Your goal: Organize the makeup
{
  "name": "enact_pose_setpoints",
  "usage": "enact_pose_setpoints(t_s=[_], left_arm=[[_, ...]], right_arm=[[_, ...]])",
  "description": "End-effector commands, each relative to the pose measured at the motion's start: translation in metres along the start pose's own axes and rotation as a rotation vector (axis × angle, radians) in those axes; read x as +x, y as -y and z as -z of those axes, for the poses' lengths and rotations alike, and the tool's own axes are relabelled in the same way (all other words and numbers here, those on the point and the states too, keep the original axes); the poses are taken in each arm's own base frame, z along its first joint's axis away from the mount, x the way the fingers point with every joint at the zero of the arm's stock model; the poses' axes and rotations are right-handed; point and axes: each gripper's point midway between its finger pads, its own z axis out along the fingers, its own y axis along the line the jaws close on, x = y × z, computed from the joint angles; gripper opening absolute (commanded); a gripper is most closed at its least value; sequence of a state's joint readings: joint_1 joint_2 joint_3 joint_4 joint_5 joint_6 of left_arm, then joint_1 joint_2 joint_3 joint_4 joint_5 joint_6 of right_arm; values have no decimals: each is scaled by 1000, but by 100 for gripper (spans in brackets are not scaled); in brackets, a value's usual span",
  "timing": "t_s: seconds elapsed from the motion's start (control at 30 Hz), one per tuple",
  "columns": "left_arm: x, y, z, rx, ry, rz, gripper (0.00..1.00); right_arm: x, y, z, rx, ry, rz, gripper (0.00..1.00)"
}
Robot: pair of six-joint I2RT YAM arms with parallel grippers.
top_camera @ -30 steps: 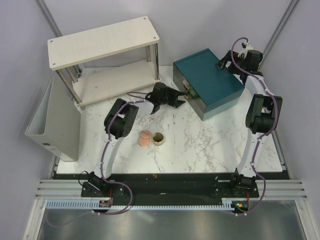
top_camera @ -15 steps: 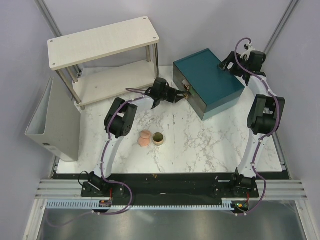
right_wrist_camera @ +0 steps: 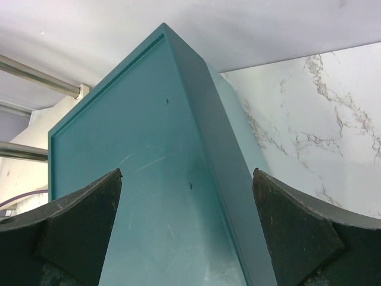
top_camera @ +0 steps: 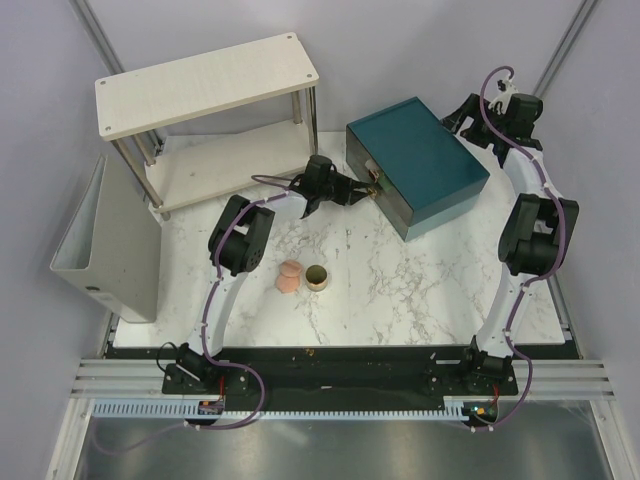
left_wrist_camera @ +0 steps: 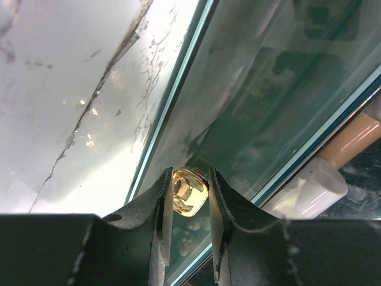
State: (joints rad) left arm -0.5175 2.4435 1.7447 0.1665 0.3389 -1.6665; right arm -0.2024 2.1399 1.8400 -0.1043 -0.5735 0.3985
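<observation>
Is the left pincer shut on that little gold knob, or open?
Shut. In the wrist view, the left pincer has its two fingers pressed against both sides of the gold knob on the teal box.

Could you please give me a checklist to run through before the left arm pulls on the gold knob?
1. Grip: left gripper shut on the gold knob, a finger each side: ok.
2. Centring: knob sits midway between the fingers: ok.
3. Bracing: right gripper wide open by the far corner of the teal box; contact: cannot tell.
4. Pull path: peach sponge and gold-rimmed pot lie on the table, well clear of the box front: ok.
5. Drawer front free to slide: cannot tell.
</observation>
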Motion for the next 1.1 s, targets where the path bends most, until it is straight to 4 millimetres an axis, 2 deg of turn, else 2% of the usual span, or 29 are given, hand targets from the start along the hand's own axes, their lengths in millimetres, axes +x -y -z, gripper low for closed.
enact_pose_setpoints(t_s=[0.0,0.17,0.5,0.63,0.77,0.8,0.87,0.9,1.0,1.07], left_arm=[[46,-20,0,-32,-127,-79,24],[68,-26,3,-44,-184,-110,23],[113,-53,3,-99,-290,-156,19],[126,-56,6,-115,-315,-184,18],[124,-66,12,-142,-298,-176,19],[121,-74,13,-154,-289,-167,20],[118,-77,16,-150,-289,-153,27],[118,-75,17,-143,-301,-153,37],[123,-66,22,-118,-325,-208,52],[123,-63,26,-116,-320,-257,57]], right_arm=[[-34,-30,20,-64,76,30,98],[-36,-36,23,-78,81,32,98],[-35,-40,27,-96,82,25,98],[-34,-42,27,-104,80,20,98],[-34,-44,28,-108,83,16,98],[-33,-43,28,-106,81,19,98],[-31,-42,28,-103,78,18,98],[-30,-42,28,-104,76,19,98],[-30,-43,31,-105,78,18,98],[-31,-45,31,-106,80,18,98]])
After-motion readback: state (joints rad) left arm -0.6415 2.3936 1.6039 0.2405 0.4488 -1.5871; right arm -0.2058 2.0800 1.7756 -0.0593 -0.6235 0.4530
